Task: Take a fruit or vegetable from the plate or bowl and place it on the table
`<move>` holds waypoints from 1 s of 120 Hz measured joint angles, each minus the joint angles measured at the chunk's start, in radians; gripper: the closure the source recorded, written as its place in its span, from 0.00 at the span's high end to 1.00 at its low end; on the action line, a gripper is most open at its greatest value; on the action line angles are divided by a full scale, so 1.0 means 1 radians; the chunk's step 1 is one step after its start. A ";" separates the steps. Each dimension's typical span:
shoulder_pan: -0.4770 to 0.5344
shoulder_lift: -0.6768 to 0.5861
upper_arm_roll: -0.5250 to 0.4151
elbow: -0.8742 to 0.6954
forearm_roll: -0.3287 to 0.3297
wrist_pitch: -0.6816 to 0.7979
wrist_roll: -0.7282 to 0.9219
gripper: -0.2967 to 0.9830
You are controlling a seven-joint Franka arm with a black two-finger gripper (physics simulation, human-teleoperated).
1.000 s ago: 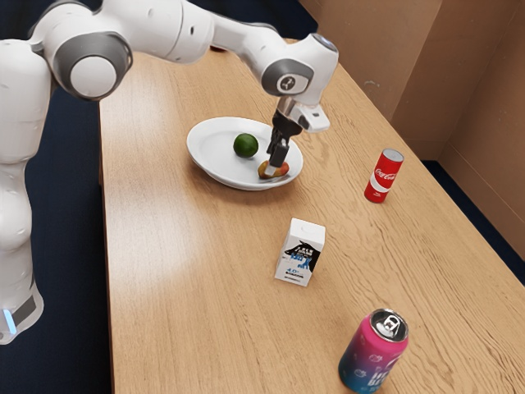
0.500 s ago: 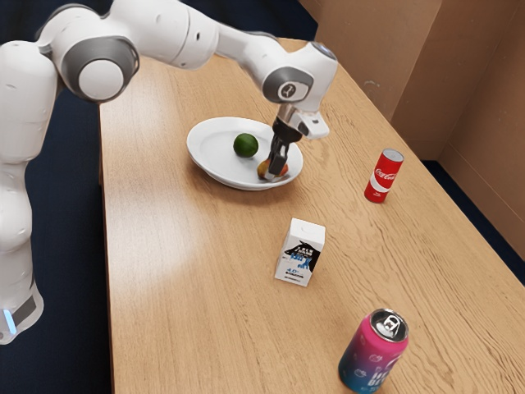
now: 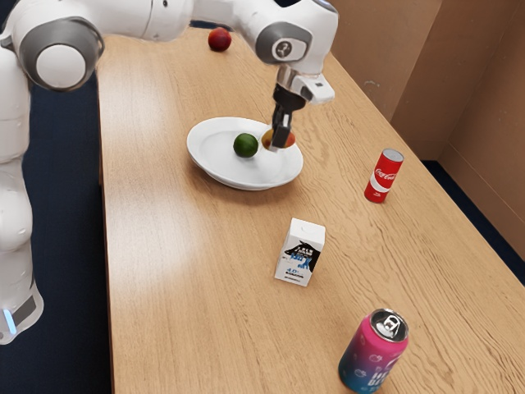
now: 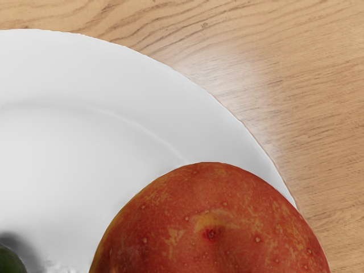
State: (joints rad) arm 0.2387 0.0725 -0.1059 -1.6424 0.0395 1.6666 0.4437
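Our gripper pinches the fruit between its tips, the fruit's long axis roughly level across the exterior view.

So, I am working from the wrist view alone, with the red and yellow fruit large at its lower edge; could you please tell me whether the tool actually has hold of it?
Observer: Yes, in the exterior view the tool is closed on the red and yellow fruit.
Operator: Thank you. Before I pick a spot on the table, is anything standing beyond the plate that I should keep clear of?
Observer: Yes, a red can stands upright on the table, off to the exterior view's right of the plate.
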 joint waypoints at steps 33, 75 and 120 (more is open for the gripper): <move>-0.045 -0.010 -0.173 0.025 -0.016 -0.048 -0.077 0.36; -0.001 0.080 -0.118 0.111 -0.007 -0.019 -0.147 0.36; -0.015 0.117 -0.124 0.145 0.013 0.015 -0.186 0.64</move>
State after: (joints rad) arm 0.2239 0.1892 -0.2295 -1.4975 0.0524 1.6820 0.2578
